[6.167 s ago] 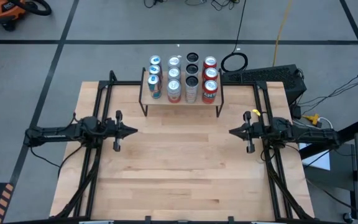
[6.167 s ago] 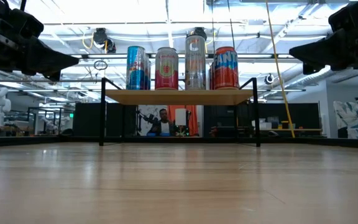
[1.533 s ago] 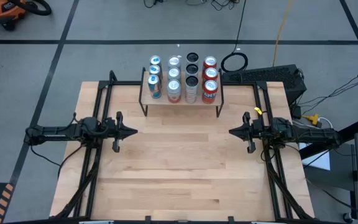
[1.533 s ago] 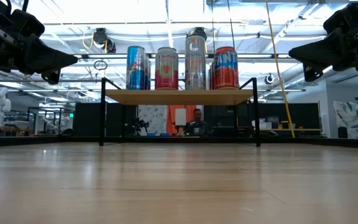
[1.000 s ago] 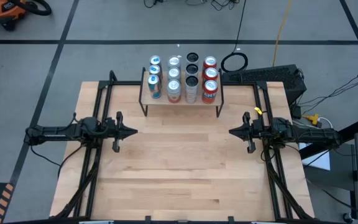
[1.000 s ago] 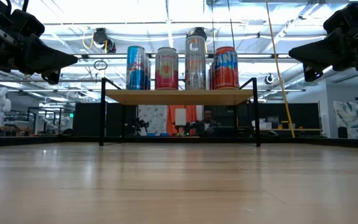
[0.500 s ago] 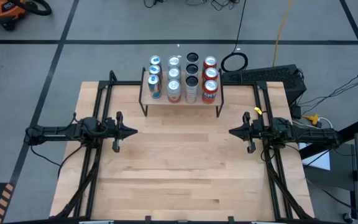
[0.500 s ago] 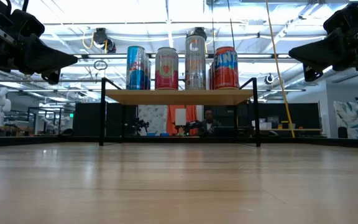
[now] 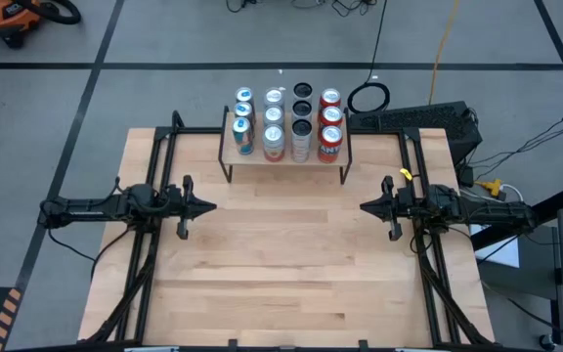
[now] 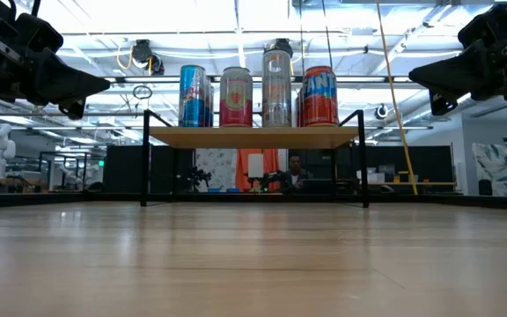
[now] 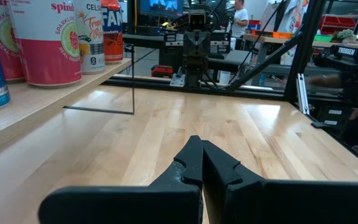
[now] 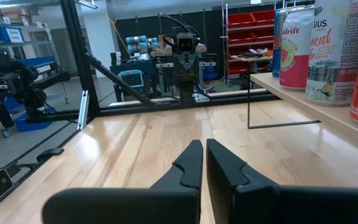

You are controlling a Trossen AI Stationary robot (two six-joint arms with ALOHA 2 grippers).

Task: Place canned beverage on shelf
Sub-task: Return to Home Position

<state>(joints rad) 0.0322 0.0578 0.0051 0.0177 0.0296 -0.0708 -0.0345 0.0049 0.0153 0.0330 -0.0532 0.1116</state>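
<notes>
A small raised shelf (image 9: 283, 156) with a light wood top on thin black legs (image 10: 144, 158) stands at the table's far middle. Several beverage cans (image 9: 285, 122) stand upright on it in rows: blue, pink-and-white, silver and red ones (image 10: 319, 97). My left gripper (image 9: 213, 206) hovers shut over the table's left side, pointing level toward the right. My right gripper (image 9: 363, 206) hovers shut over the right side, pointing level toward the left. Both are clear of the shelf and hold nothing. Their shut fingertips show in the wrist views (image 11: 201, 142) (image 12: 204, 144).
The bare wooden tabletop (image 9: 281, 264) stretches between and in front of the two grippers. Black frame rails (image 9: 150, 264) (image 9: 438, 274) run along the left and right sides. A person sits in the room beyond the table, seen under the shelf (image 10: 293, 167).
</notes>
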